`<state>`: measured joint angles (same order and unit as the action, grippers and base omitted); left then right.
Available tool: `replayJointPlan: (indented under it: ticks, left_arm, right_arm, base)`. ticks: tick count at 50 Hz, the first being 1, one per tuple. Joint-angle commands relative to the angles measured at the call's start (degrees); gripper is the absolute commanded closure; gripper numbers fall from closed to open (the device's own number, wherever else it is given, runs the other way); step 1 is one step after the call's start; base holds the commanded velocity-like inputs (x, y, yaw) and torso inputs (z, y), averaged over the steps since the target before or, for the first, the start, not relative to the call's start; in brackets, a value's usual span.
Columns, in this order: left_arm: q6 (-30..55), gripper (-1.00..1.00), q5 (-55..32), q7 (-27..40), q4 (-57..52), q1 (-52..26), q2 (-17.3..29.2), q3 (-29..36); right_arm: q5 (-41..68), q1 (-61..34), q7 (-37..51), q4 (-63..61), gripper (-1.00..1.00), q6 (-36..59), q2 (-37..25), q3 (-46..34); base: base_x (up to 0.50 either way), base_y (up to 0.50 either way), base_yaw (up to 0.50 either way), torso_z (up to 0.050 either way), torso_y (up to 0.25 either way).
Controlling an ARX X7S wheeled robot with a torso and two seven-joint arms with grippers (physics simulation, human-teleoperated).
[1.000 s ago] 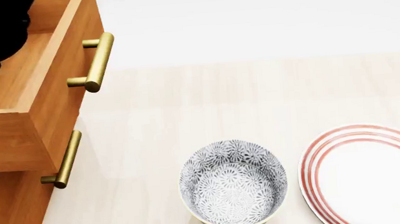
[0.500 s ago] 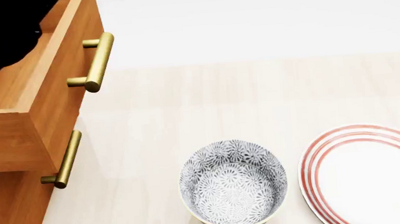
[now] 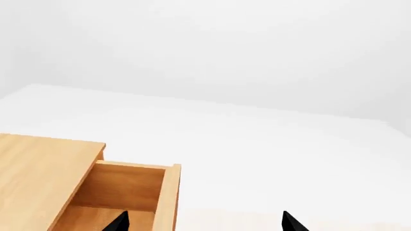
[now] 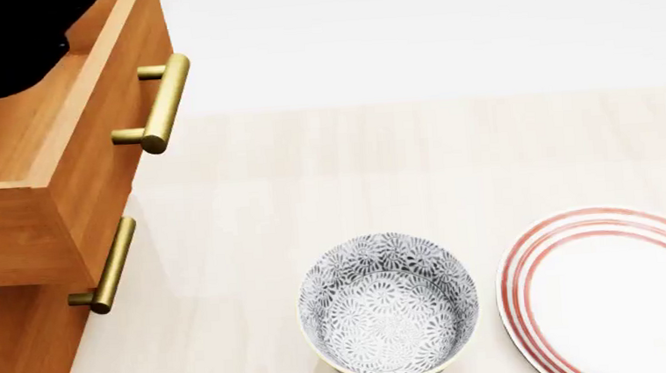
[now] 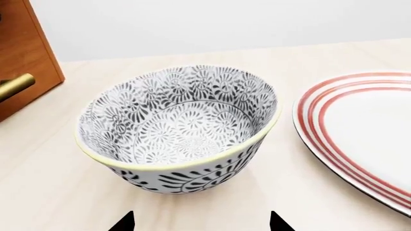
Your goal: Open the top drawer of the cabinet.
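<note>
Nearest on the counter (image 4: 425, 162) stands the patterned bowl (image 4: 390, 319), the striped plate (image 4: 617, 294) beside it at the right edge. At the left edge, the cabinet (image 4: 16, 349) has its top drawer (image 4: 61, 161) pulled out; the stiff box likely slides lightly by its smooth brass handle (image 4: 161, 103). Both the left gripper (image 3: 202, 222) and right gripper (image 5: 200, 222) are spread, empty.

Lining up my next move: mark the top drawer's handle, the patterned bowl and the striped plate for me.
top drawer handle (image 4: 161, 103), head view, middle of the brass bar.
patterned bowl (image 5: 180, 126), right wrist view, inner floor.
striped plate (image 4: 622, 294), head view, white centre.
</note>
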<state>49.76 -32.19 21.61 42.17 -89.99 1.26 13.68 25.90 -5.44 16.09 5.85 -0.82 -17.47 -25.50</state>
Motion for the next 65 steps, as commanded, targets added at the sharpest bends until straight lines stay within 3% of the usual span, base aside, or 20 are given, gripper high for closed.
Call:
replayJointPlan:
  ticks: [1, 8, 40, 50, 65]
  left_arm:
    - [-0.1, -1.0, -4.1, 2.2, 6.3, -2.8, -0.4, -2.3]
    - [0.1, -1.0, -7.0, 3.2, 9.3, -4.2, -0.4, -3.5]
    - [-4.9, -1.0, -9.8, 4.2, 22.2, -10.5, -1.0, 2.3]
    - [-9.4, -1.0, -17.1, 3.2, 32.5, -14.0, -1.2, 10.8]
    - [-7.4, -1.0, -15.5, 3.6, 32.7, -14.0, -1.2, 9.2]
  right_arm:
    - [0.2, -0.2, 0.0, 0.2, -1.0, -0.1, -0.1, -0.1]
    - [0.4, -0.1, -0.1, 0.3, -1.0, -0.1, -0.1, -0.2]
    - [0.6, -0.2, -0.2, 0.6, -1.0, -0.3, -0.2, -0.9]
    - [0.8, -0.1, 0.2, -0.3, -1.0, 0.3, -0.5, -1.0]
    - [0.9, -0.2, 0.1, 0.2, -1.0, -0.1, -0.5, -1.1]
  base:
    - [0.0, 0.0, 0.0, 0.0, 0.0]
    - [0.0, 0.0, 0.0, 0.0, 0.0]
    - [0.0, 0.0, 0.0, 0.0, 0.0]
    - [0.0, 0.0, 0.0, 0.0, 0.0]
    - [0.0, 0.0, 0.0, 0.0, 0.0]
